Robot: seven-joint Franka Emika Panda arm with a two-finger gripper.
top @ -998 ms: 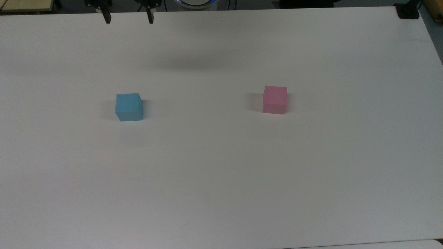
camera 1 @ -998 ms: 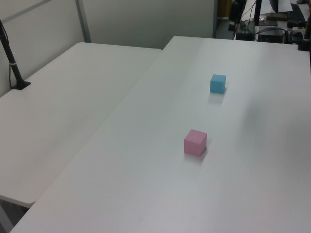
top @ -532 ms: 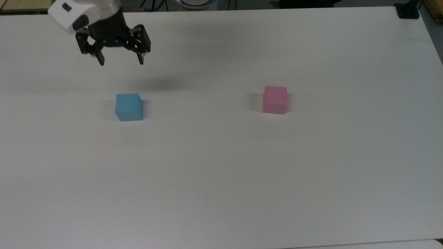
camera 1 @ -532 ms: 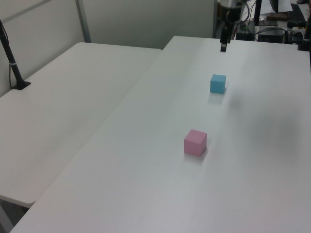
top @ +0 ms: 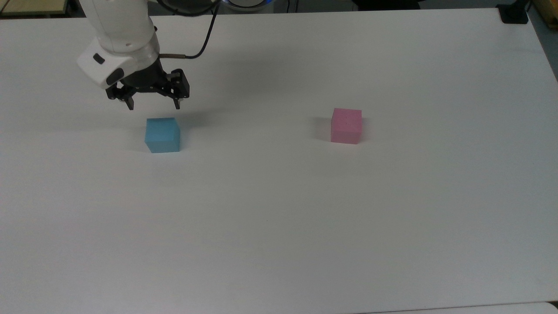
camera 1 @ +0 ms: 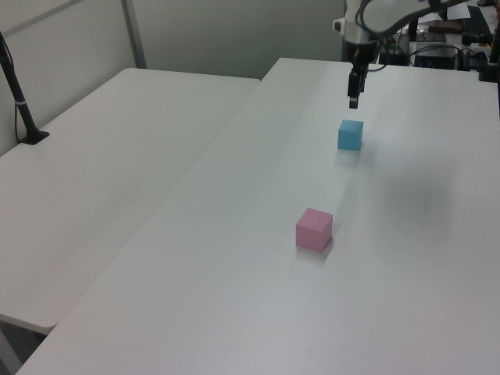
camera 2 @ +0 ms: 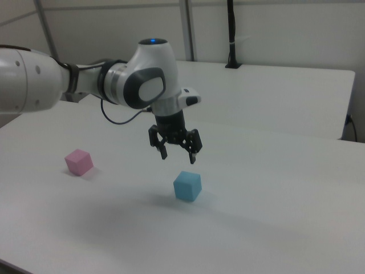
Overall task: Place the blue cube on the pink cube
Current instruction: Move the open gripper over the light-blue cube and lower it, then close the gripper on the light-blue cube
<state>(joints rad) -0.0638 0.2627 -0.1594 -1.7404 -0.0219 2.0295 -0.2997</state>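
The blue cube rests on the white table, toward the top view's left. The pink cube sits apart from it, toward the top view's right. My gripper hangs open a little above the blue cube, pointing down, with nothing between its black fingers. In the right view it is clear of the cube's top face.
A second white table adjoins on the left view's left, carrying a black post. A black clamp sits at the top view's upper right corner. The arm's black cable loops behind the wrist.
The gripper has come down from the table's far edge to just above the blue cube, staying open. Both cubes are unmoved.
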